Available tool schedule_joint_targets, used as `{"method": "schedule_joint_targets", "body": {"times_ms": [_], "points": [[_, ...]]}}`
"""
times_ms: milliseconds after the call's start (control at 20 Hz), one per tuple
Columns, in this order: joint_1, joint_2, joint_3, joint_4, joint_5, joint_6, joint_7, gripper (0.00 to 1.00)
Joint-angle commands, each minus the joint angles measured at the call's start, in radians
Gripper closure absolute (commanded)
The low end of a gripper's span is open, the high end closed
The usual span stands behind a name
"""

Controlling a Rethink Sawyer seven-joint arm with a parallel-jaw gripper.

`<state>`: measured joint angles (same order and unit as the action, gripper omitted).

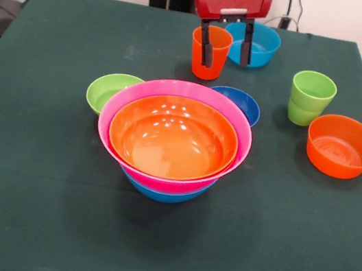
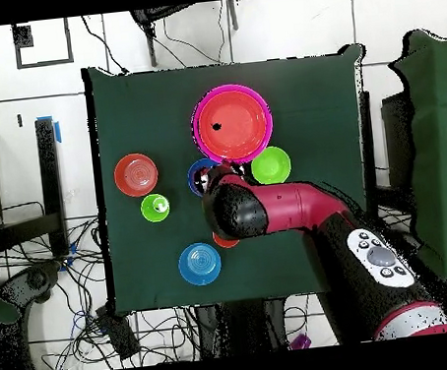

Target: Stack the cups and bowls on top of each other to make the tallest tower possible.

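The tabletop (image 1: pixel 23 206) carries the tower (image 1: pixel 173 138), an orange bowl nested in pink over blue, at its middle. The arm (image 2: pixel 289 209) reaches down behind the tower, its tool (image 1: pixel 225 45) vertical and spread, both fingers clear of the orange cup (image 1: pixel 209 52). Right of the tower stand an orange bowl (image 1: pixel 343 146) and stacked green cups (image 1: pixel 310 97).

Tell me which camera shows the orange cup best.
The front view: the orange cup stands upright in full sight, with one finger of the tool in front of it. In the overhead view the arm hides all but an orange sliver.
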<state>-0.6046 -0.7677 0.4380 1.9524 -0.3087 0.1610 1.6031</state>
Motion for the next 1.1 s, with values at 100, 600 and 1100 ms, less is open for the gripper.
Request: {"method": "schedule_joint_targets", "body": {"times_ms": [100,600,1100], "points": [[0.007,-0.115,0.049,-0.02,0.043,0.17,0.051,0.0],[-0.018,-0.22,0.147,-0.146,0.169,0.38,-0.009,0.0],[0.052,-0.118,0.099,-0.342,0.172,0.482,0.03,0.0]]}}
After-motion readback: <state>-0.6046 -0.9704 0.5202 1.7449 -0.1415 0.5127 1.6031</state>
